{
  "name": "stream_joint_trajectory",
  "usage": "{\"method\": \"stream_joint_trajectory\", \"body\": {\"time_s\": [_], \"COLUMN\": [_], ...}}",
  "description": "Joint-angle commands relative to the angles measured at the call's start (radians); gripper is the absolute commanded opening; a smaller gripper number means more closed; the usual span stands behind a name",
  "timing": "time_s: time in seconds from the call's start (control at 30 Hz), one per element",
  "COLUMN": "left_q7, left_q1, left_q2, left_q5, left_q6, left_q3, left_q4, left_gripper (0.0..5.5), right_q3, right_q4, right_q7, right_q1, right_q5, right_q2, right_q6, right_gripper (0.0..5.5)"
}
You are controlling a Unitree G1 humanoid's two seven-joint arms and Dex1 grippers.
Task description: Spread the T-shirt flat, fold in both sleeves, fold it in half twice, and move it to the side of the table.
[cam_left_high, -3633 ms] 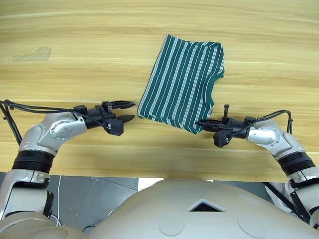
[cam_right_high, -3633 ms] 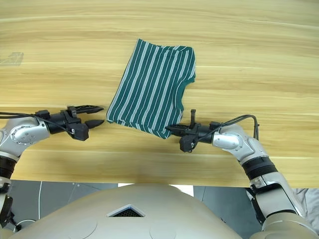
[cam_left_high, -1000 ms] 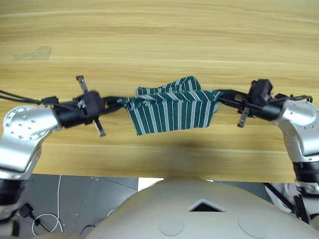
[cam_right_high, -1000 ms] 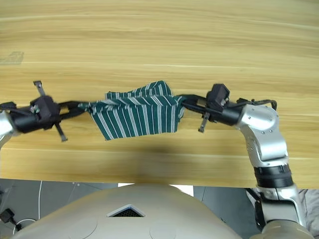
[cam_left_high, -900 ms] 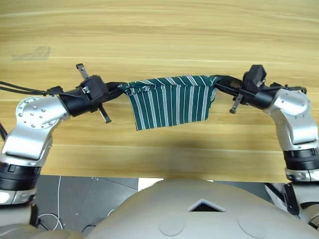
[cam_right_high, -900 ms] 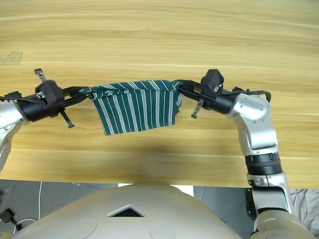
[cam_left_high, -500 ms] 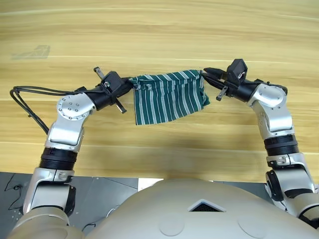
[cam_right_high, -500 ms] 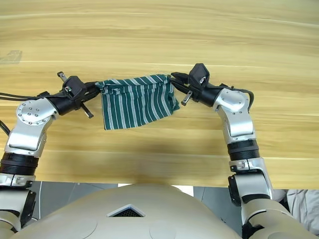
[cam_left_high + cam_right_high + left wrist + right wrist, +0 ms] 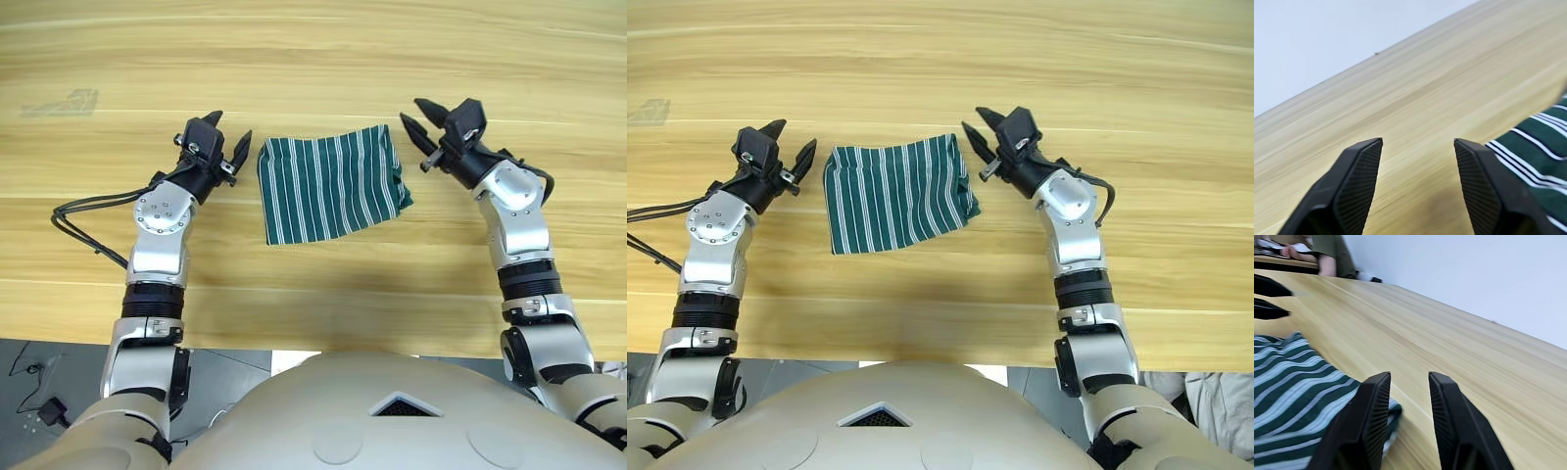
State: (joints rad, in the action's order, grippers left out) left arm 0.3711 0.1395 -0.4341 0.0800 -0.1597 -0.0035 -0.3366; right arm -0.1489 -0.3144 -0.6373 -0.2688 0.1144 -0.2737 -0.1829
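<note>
The T-shirt (image 9: 330, 185), dark green with white stripes, lies folded into a small rectangle on the wooden table (image 9: 313, 59). My left gripper (image 9: 227, 134) stands open just off the shirt's left far corner, touching nothing. Off the right far corner my right gripper (image 9: 419, 113) is open too, fingers pointing away from me. A striped edge of the T-shirt (image 9: 1537, 152) lies beside the left fingers (image 9: 1359, 181) in the left wrist view. In the right wrist view the T-shirt (image 9: 1298, 396) lies to the left of the right fingers (image 9: 1374, 416).
A faint grey mark (image 9: 61, 105) shows on the wood at the far left. Bare tabletop stretches beyond and to both sides of the shirt. The table's near edge (image 9: 313, 345) runs just in front of my arms.
Both grippers carried the shirt's near edge over its far edge, folding it in half. They then let go, opened, and drew slightly away from the corners.
</note>
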Motion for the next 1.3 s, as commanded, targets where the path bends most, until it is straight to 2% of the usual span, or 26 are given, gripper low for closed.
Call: {"method": "stream_joint_trajectory", "body": {"time_s": [0.03,0.17,0.27,0.33,0.47,0.57,0.6,0.77,0.9,1.0,1.17,1.3], "left_q7": [-0.085,-0.143,-0.154,-0.151,-0.157,-0.157,-0.156,-0.159,-0.162,-0.166,-0.177,-0.185], "left_q1": [0.027,0.012,0.000,-0.003,-0.009,-0.011,-0.012,-0.035,-0.058,-0.081,-0.131,-0.154], "left_q2": [0.021,0.050,0.063,0.069,0.082,0.091,0.092,0.096,0.097,0.104,0.134,0.168], "left_q5": [0.012,0.051,0.053,0.053,0.047,0.037,0.034,0.030,0.030,0.024,0.001,-0.016], "left_q6": [-0.032,-0.035,-0.022,-0.016,-0.017,-0.019,-0.021,-0.022,-0.010,0.007,0.017,0.022], "left_q3": [0.086,0.163,0.176,0.179,0.184,0.181,0.181,0.185,0.188,0.179,0.146,0.116], "left_q4": [0.054,0.160,0.219,0.230,0.223,0.223,0.222,0.232,0.264,0.304,0.360,0.370], "left_gripper": [2.65,2.65,2.65,2.65,2.65,2.65,2.65,2.65,2.65,2.65,2.65,2.65], "right_q3": [-0.050,-0.157,-0.276,-0.310,-0.372,-0.487,-0.488,-0.366,-0.215,-0.060,0.214,0.367], "right_q4": [0.043,-0.004,-0.176,-0.307,-0.614,-0.794,-0.833,-0.947,-1.001,-1.017,-1.016,-0.991], "right_q7": [-0.062,-0.140,-0.241,-0.257,-0.165,-0.024,0.016,0.145,0.228,0.328,0.542,0.638], "right_q1": [-0.020,-0.091,-0.183,-0.236,-0.355,-0.429,-0.446,-0.433,-0.335,-0.250,-0.181,-0.177], "right_q5": [0.008,-0.067,-0.168,-0.214,-0.350,-0.532,-0.546,-0.466,-0.372,-0.259,-0.055,0.053], "right_q2": [0.029,0.050,0.057,0.074,0.114,0.058,0.037,-0.100,-0.233,-0.298,-0.330,-0.310], "right_q6": [0.000,-0.004,-0.017,-0.047,-0.100,-0.141,-0.137,-0.140,-0.119,-0.084,-0.014,0.020], "right_gripper": [1.43,1.43,1.43,1.43,1.43,1.43,1.43,1.43,1.43,1.43,1.43,1.43]}}
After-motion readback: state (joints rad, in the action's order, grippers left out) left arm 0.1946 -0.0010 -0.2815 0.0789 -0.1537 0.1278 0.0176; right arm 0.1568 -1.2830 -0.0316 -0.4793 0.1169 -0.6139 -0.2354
